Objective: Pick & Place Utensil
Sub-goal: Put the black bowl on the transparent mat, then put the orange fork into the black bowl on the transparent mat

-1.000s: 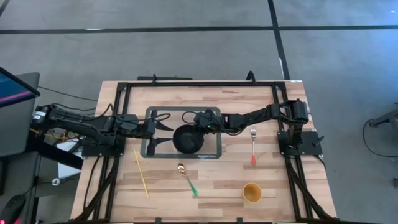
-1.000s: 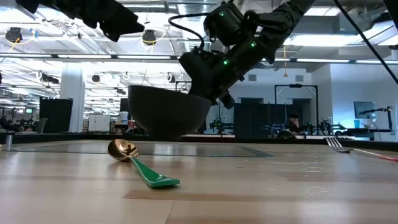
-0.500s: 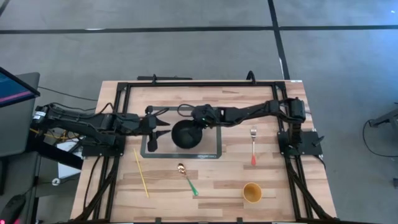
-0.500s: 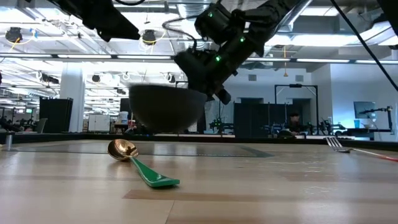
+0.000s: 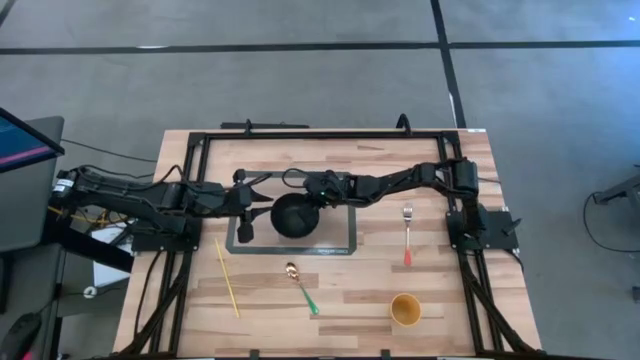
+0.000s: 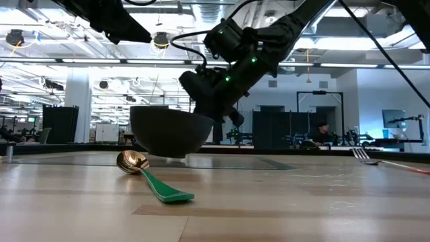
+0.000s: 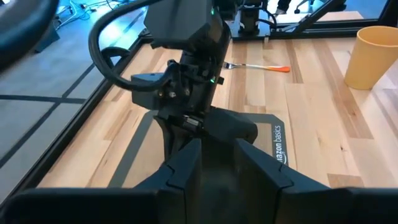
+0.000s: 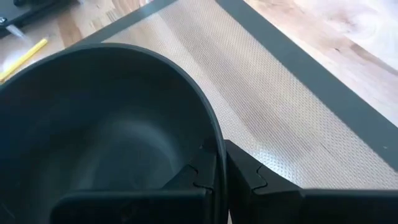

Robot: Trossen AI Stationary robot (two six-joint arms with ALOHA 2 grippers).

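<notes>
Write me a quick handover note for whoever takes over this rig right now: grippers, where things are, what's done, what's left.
Right gripper: shut on the rim of the black bowl, held just above the mat.
Left gripper: well above the bowl and off to its left, fingers part open; no clear grip.
Green-handled spoon, fork, yellow stick and yellow cup all lie loose on the table.
Done: bowl lifted.
Left: no utensil picked or placed yet.
</notes>
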